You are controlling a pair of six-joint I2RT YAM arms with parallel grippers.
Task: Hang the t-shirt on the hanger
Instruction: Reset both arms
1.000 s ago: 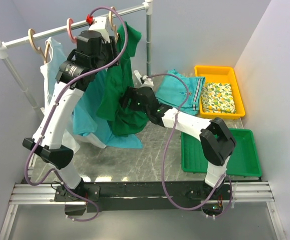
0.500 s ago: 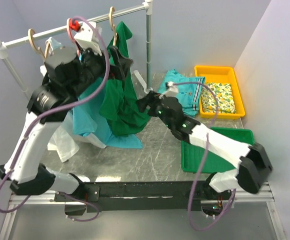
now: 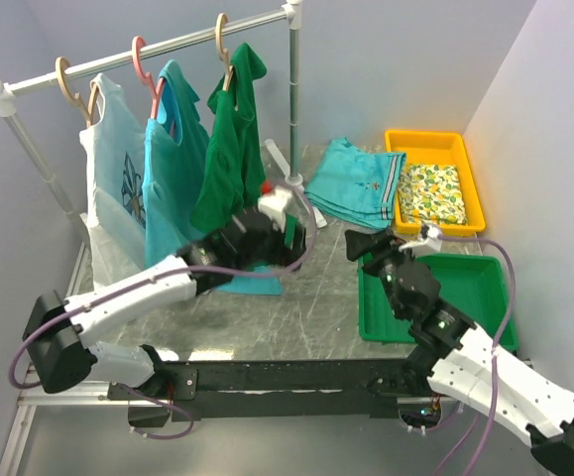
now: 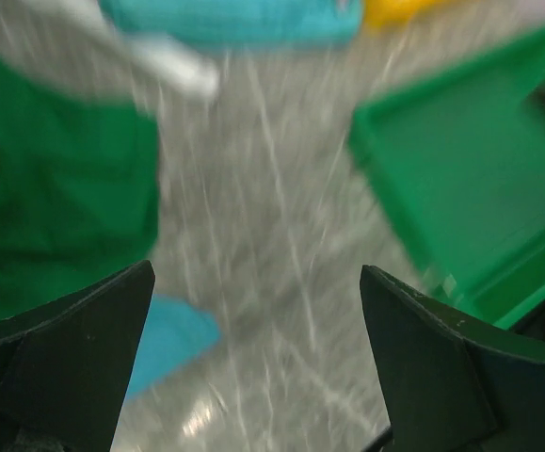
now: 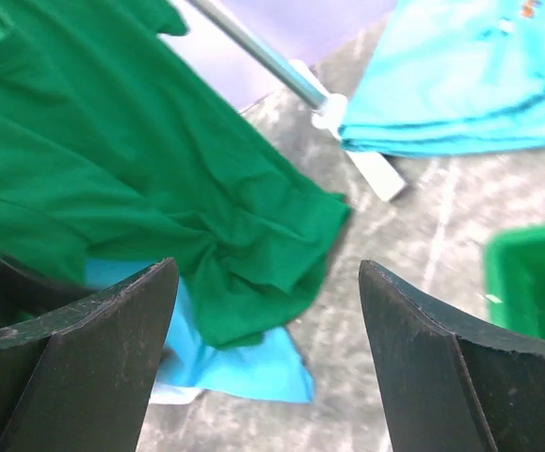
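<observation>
T-shirt (image 3: 229, 149) hangs on the hanger (image 3: 221, 45) from the rail (image 3: 182, 41), outside the left jaws and right jaws, both wide and empty.

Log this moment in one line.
t-shirt: hung on hanger, on rail | left fingers: open, empty | right fingers: open, empty | task: looks done
</observation>
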